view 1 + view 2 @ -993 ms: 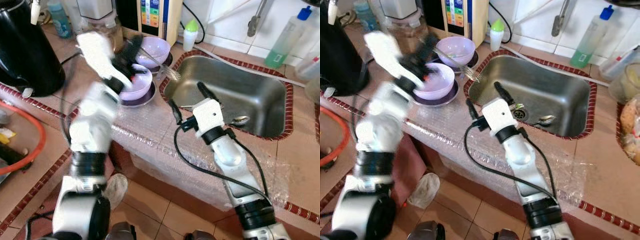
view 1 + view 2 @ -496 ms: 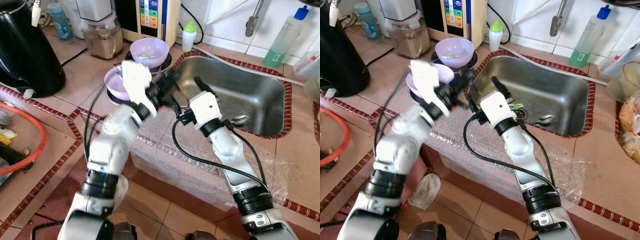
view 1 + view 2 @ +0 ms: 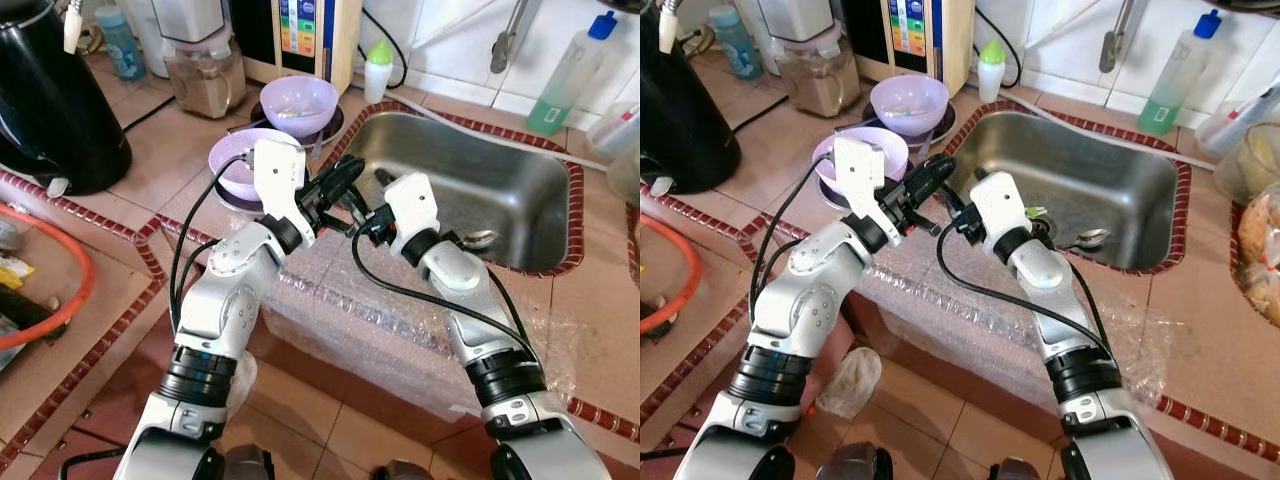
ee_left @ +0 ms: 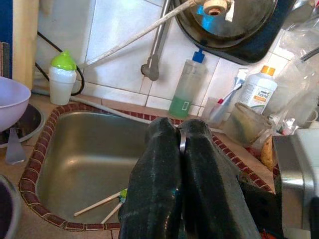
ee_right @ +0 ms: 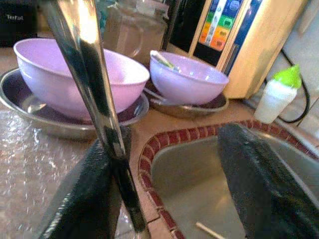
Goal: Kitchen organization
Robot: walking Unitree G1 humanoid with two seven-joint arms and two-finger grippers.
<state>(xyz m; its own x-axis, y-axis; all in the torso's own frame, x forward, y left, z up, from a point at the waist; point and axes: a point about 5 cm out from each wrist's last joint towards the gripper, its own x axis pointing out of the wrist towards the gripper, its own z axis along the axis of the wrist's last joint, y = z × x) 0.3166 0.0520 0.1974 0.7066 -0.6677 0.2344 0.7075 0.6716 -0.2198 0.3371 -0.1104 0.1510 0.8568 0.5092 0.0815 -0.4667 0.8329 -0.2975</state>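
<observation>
Cutlery is what is being handled: a thin metal utensil (image 5: 94, 94), seemingly a fork or spoon handle though its working end cannot be made out, is pinched edge-on between the closed jaws of the left gripper (image 3: 345, 178), right at the near left corner of the sink (image 3: 540, 170). The right gripper (image 3: 372, 205) is up against it from the other side, jaws spread wide with the shiny handle lying along one finger (image 5: 82, 194), which looks like a hand-over set up so the right arm can carry it on over the basin. Both meet above the bubble-wrap sheet (image 3: 330, 290) that covers the tabletop (image 3: 110, 230) edge. Behind them two lilac bowls (image 3: 298, 102) sit on metal plates, the farther one holding another utensil, so more clearing likely remains. Sticks and a spoon already lie in the sink bottom, suggesting dirty cutlery is being gathered there. The right jaws probably need to close on the handle before the left lets go, or it may drop
</observation>
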